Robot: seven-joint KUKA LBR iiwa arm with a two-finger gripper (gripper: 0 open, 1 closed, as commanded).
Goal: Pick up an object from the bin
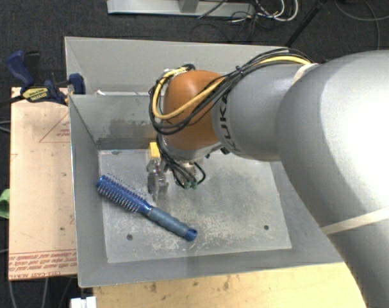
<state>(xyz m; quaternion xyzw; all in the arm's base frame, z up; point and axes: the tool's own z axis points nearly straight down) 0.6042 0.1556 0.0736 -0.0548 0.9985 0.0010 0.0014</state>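
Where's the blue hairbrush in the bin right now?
In the camera view, the blue hairbrush lies diagonally on the left half of the bin, just below the gripper.

Right part of bin (245, 197) behind arm (309, 127)

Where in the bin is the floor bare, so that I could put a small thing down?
The bin floor to the right of the blue hairbrush and the hand is bare. A narrow bare strip runs in front of the brush. The left middle, where both are, is crowded.

In grey bin (245, 218), blue hairbrush (145, 208) on floor, hand (157, 186) low just beside it
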